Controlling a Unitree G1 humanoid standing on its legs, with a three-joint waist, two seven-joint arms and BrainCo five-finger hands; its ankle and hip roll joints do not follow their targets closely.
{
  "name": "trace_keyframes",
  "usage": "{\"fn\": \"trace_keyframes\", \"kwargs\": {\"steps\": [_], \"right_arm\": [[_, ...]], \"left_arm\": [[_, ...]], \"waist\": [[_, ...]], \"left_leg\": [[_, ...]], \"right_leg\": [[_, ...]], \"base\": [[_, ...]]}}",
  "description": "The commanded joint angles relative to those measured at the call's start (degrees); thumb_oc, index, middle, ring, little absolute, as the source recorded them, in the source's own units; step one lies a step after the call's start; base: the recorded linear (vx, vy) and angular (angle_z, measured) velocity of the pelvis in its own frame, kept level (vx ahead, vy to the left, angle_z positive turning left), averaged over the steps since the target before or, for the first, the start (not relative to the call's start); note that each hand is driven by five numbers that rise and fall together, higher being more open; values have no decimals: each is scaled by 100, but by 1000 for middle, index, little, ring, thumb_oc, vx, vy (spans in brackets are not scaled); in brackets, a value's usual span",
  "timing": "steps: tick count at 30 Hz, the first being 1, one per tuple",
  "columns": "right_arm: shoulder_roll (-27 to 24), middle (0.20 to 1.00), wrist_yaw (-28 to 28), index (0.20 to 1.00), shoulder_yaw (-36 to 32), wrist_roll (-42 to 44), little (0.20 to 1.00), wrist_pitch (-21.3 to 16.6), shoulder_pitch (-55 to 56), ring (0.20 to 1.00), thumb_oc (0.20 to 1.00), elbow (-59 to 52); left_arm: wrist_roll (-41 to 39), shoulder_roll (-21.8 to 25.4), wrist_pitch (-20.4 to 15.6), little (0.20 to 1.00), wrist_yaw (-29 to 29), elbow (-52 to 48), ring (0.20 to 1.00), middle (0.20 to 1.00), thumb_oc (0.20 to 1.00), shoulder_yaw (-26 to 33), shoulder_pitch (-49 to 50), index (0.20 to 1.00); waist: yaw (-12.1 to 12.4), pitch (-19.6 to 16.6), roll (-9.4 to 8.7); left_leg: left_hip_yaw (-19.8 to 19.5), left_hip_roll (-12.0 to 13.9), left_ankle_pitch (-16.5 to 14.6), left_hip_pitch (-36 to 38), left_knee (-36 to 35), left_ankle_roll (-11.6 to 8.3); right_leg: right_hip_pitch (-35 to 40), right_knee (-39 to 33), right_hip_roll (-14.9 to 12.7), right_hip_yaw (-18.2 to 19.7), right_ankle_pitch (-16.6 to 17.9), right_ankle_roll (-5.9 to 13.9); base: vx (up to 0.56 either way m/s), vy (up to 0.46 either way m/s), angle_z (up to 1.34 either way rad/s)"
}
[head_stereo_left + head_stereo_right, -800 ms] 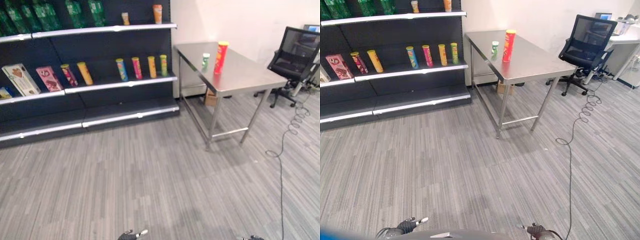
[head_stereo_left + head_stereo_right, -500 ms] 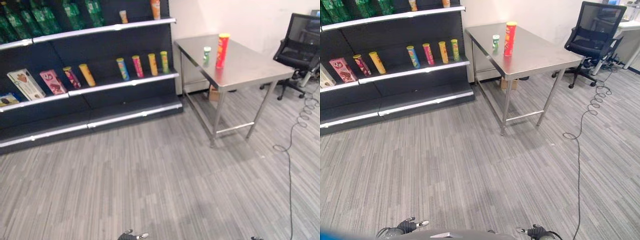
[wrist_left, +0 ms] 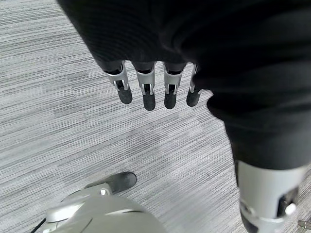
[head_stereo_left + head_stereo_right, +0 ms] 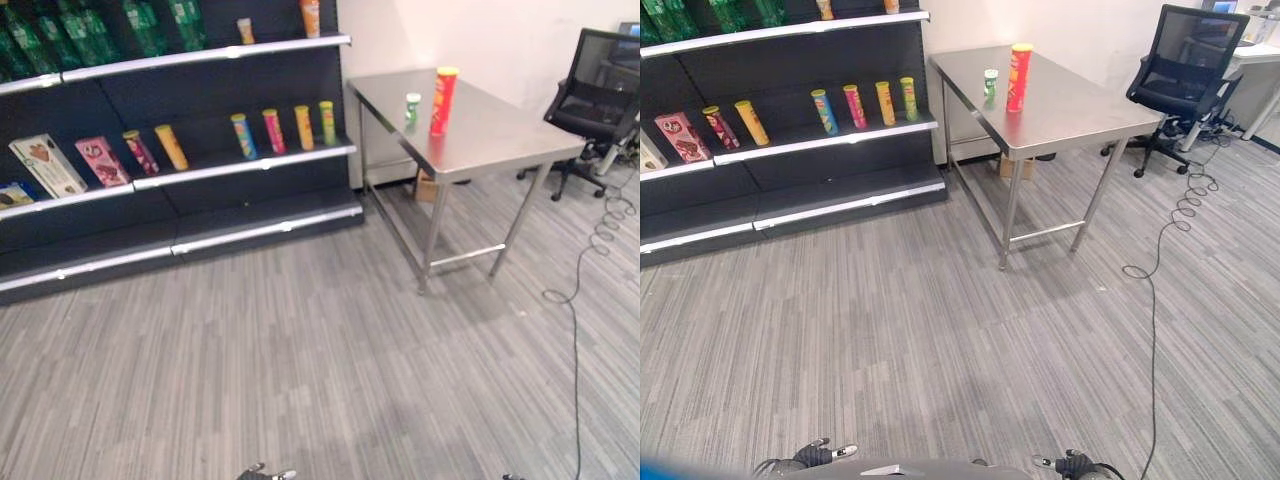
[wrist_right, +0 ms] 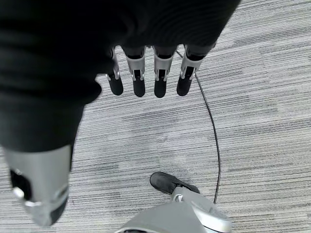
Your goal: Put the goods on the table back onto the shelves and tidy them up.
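1. Steel table (image 4: pixel 500 140) stands just right of the dark shelves (image 4: pixel 200 170), well apart from the robot across grey carpet.
2. On it stand a tall red chip can (image 4: pixel 442 100) and, just beside it, a short green can (image 4: pixel 412 108).
3. Left hand (image 3: pixel 146 82) hangs over the floor, fingers straight and empty.
4. Right hand (image 5: pixel 146 73) likewise, fingers relaxed, holding nothing.
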Motion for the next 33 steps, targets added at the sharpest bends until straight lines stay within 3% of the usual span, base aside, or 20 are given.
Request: {"fn": "trace_keyframes", "kwargs": {"steps": [1,13,16,17,21,24,28,29,33], "right_arm": [[-116,1000,-33,1000,212,35,1000,-75,-312,1000,1000,167],[-123,1000,-36,1000,200,113,1000,-53,-304,1000,1000,162],[-135,1000,-50,1000,212,218,1000,-88,-326,1000,1000,83],[-164,1000,-96,1000,214,301,1000,-115,-355,1000,1000,21],[-250,1000,-122,1000,206,372,1000,-145,-422,1000,1000,-168],[-265,1000,-184,1000,246,438,1000,-196,-526,1000,1000,-261],[-222,1000,-204,1000,221,491,1000,-224,-579,1000,1000,-298],[-162,1000,-179,1000,261,378,1000,-195,-560,1000,1000,-271],[-36,1000,-125,1000,289,255,1000,-172,-656,1000,1000,-181]], "left_arm": [[-77,63,-89,1000,-7,239,1000,1000,1000,58,-350,1000],[-260,90,-60,1000,8,241,1000,1000,1000,176,-320,1000],[-405,124,-67,1000,36,172,1000,1000,1000,204,-348,1000],[-535,128,-84,1000,70,104,1000,1000,1000,223,-388,1000],[-683,71,-113,1000,125,97,1000,1000,1000,215,-430,1000],[-806,52,-160,1000,171,165,1000,1000,1000,226,-393,1000],[-904,49,-162,1000,203,199,1000,1000,1000,305,-351,1000],[-856,61,-158,1000,200,262,1000,1000,1000,393,-267,1000],[-781,166,-154,1000,181,259,1000,1000,1000,440,-342,1000]], "waist": [[-112,-21,-228],[-62,96,-267],[-39,281,-345],[11,458,-407],[108,569,-441],[236,602,-412],[395,600,-395],[449,459,-330],[533,247,-482]], "left_leg": [[-357,103,-295,-44,15,-357],[-475,189,-306,-205,219,-408],[-602,156,-504,-650,1006,-441],[-703,29,-557,-1042,1673,-475],[-940,-129,-245,-1788,1488,-450],[-970,6,416,-2426,911,-545],[-805,122,705,-2657,313,-681],[-779,216,925,-2438,198,-633],[-592,59,763,-2378,543,-454]], "right_leg": [[106,92,-444,-33,-585,657],[4,118,-347,9,-602,578],[-119,255,-313,49,-686,482],[-152,314,-326,43,-727,416],[-123,277,-318,-9,-808,441],[15,226,-234,61,-984,433],[395,114,-190,329,-1185,423],[598,96,-175,479,-1290,472],[598,437,-525,550,-1317,681]], "base": [[0,0,0],[-1,-54,0],[-47,-77,3],[-69,-70,12],[85,-1,3],[218,56,11],[317,102,-14],[563,251,-74],[442,213,-60]]}}
